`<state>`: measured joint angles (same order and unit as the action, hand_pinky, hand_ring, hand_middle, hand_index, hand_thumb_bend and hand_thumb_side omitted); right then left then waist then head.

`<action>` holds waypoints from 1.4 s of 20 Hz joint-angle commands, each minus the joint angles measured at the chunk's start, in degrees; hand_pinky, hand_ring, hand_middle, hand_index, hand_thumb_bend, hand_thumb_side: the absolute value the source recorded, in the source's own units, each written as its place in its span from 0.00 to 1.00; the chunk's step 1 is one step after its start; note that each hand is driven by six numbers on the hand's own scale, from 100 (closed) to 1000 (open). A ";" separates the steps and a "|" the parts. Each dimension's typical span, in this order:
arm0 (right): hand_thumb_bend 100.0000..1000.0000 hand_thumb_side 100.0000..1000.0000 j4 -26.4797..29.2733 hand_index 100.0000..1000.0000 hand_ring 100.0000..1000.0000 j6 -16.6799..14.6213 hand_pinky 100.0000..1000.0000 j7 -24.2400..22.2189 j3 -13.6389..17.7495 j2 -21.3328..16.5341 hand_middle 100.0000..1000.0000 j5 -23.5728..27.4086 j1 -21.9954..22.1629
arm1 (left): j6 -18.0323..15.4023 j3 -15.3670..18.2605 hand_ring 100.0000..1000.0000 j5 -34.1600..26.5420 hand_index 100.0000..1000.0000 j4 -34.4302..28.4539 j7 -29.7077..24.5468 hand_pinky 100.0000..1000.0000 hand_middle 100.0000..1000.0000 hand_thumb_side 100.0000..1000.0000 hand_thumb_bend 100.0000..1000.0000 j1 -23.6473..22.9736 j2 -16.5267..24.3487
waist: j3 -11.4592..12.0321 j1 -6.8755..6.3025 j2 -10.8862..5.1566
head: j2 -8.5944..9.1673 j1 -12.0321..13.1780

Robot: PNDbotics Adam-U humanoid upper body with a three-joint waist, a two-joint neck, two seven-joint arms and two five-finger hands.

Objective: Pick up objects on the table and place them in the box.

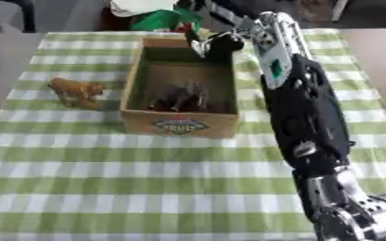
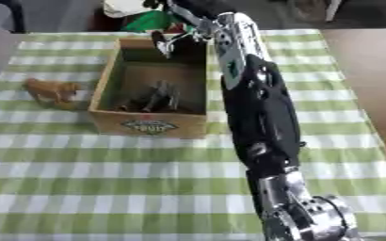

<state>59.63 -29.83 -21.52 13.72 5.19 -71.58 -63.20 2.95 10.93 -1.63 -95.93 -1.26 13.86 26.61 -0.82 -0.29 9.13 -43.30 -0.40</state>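
My right arm: it comes in from the near right corner and stretches far across the table, black forearm with silver joints, ending over the far end of the box.
My right hand: it sits at the far right corner of the box, above the rim; the fingers look curled downward, but whether they are closed or holding anything I cannot tell.
My left hand: only a bit of it shows, at the left edge of my left eye view.
Box: an open brown cardboard box with a printed label on its near wall, standing on the far middle of the table, long side running near to far.
Inside the box: a dark grey toy animal lies on the floor of the box, toward its near end.
Left of the box: an orange-brown toy animal figure stands on the table, just beside the box's left wall but apart from it.
Table: it is covered by a green and white checked cloth that reaches from the near edge to the far edge.
Far edge: something green and white lies just past the far end of the box, partly hidden by my hand; I cannot make out what it is.
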 commanded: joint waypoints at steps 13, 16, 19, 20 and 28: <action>0.00 0.10 2.94 0.86 0.71 1.00 0.82 5.84 -3.10 -9.14 0.71 14.64 0.95 | -5.23 -6.92 0.72 7.96 0.75 11.25 -6.85 0.69 0.65 0.19 0.28 8.82 14.51 | -2.69 -1.53 -1.50 | -0.33 1.95; 0.00 0.10 3.65 0.86 0.71 1.38 0.82 4.92 -3.45 -9.71 0.71 17.48 1.37 | -8.05 -10.47 0.73 10.80 0.75 15.61 -9.51 0.71 0.66 0.10 0.26 12.20 19.12 | -3.67 -1.65 -1.44 | -0.33 2.52; 0.00 0.10 4.49 0.85 0.71 2.01 0.82 3.62 -3.70 -10.06 0.71 20.40 1.67 | -10.96 -14.08 0.75 13.71 0.76 19.25 -12.40 0.74 0.67 0.01 0.25 14.97 23.26 | -4.57 -1.73 -1.40 | -0.39 3.12; 0.00 0.10 4.79 0.85 0.71 2.26 0.82 3.14 -3.79 -10.15 0.71 21.41 1.75 | -11.97 -14.79 0.75 14.72 0.76 19.84 -13.41 0.74 0.67 0.01 0.25 15.69 23.88 | -4.72 -1.74 -1.39 | -0.41 3.24; 0.00 0.10 6.67 0.85 0.70 4.39 0.82 -0.29 -4.00 -10.78 0.70 27.47 2.08 | -19.68 -17.17 0.76 22.43 0.77 24.75 -19.70 0.76 0.69 0.00 0.24 19.12 22.80 | -5.30 -1.77 -1.42 | -0.45 3.54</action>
<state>64.70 -25.60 -21.28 9.84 -4.35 -45.20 -59.99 -15.49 -6.32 19.59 -71.56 -20.29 31.93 47.82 -6.09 -1.96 8.57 -43.35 2.94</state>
